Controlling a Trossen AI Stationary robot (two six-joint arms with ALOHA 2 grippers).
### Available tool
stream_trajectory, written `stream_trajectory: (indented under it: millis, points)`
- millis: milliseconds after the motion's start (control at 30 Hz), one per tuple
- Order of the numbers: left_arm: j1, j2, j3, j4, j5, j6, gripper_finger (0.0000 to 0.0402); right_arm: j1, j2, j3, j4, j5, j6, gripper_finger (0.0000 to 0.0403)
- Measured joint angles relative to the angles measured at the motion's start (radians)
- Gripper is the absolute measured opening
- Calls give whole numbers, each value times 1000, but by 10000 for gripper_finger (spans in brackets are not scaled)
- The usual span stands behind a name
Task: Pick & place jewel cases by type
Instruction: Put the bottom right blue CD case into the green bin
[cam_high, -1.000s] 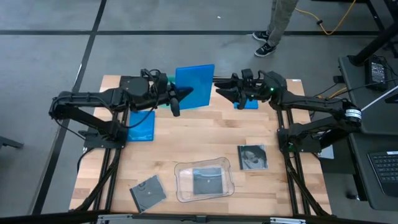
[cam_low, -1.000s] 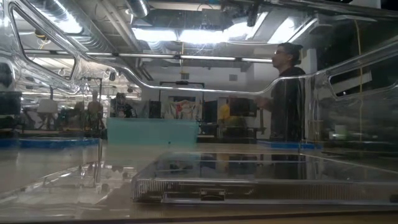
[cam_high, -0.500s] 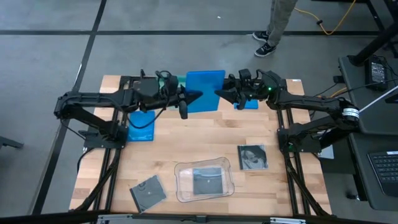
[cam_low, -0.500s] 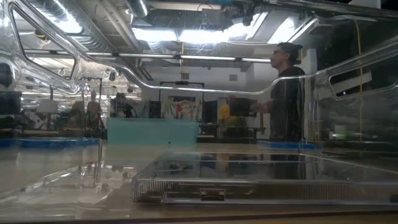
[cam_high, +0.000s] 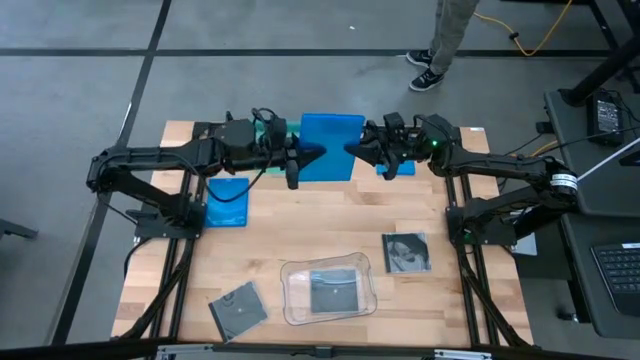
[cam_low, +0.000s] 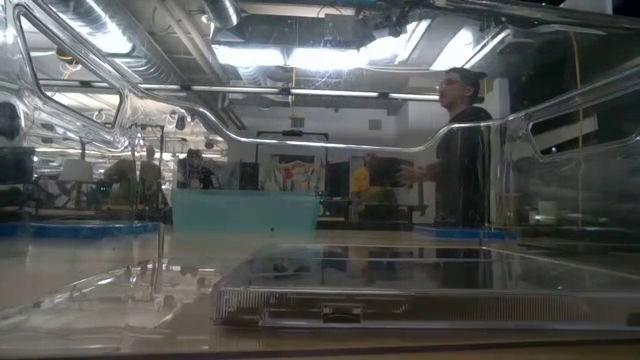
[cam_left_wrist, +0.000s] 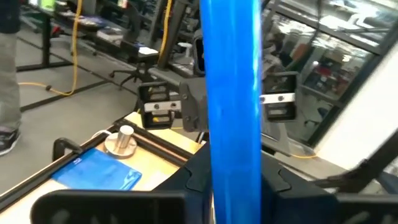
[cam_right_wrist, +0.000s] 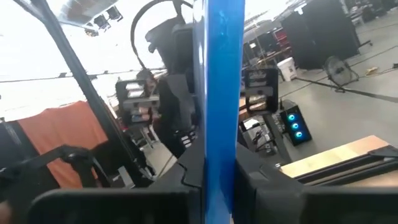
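A solid blue jewel case (cam_high: 330, 146) hangs in the air over the table's far middle, between my two grippers. My left gripper (cam_high: 308, 155) is shut on its left edge and my right gripper (cam_high: 352, 150) on its right edge. Both wrist views see the case edge-on between their fingers. More jewel cases lie flat on the table: a blue one (cam_high: 228, 203) at the left, a blue one (cam_high: 402, 167) under the right arm, and dark ones (cam_high: 408, 252) (cam_high: 238, 308) nearer the front. My left gripper pinches the blue case's left edge (cam_left_wrist: 233, 155), one finger on each broad face. The fingers come in level from the table's left. The case is lifted clear of the table. My right gripper pinches the same case's right edge (cam_right_wrist: 219, 155) between its two fingers, one on each face. It reaches in from the table's right, about level. The case hangs clear between the two grippers.
A clear rounded tray (cam_high: 330, 290) with a dark case in it stands at the near middle and fills the low view (cam_low: 420, 290). A teal tray (cam_low: 245, 212) sits at the far edge. A person (cam_low: 462, 150) stands beyond the table.
My left gripper has carried the blue case toward the table's right, up to my right gripper. My right gripper has kept its place, and its fingers have closed onto the case's right edge.
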Motion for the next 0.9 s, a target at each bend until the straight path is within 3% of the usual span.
stream_trajectory:
  millis: [300,433,667,800,900]
  points:
    - [41,-193,1,-191,12,8,107,-17,-5,59,-85,-45,18,42]
    - [44,-285,1,-266,-39,14,117,-51,-4,187,-396,-103,-65,42]
    - [24,-370,2,-286,-92,53,116,-177,113,588,-1080,-196,-345,43]
    - [12,-368,2,-311,-126,53,117,-272,252,822,-1297,-294,-440,42]
    - [8,-350,2,-318,-142,53,118,-323,367,965,-1357,-333,-450,43]
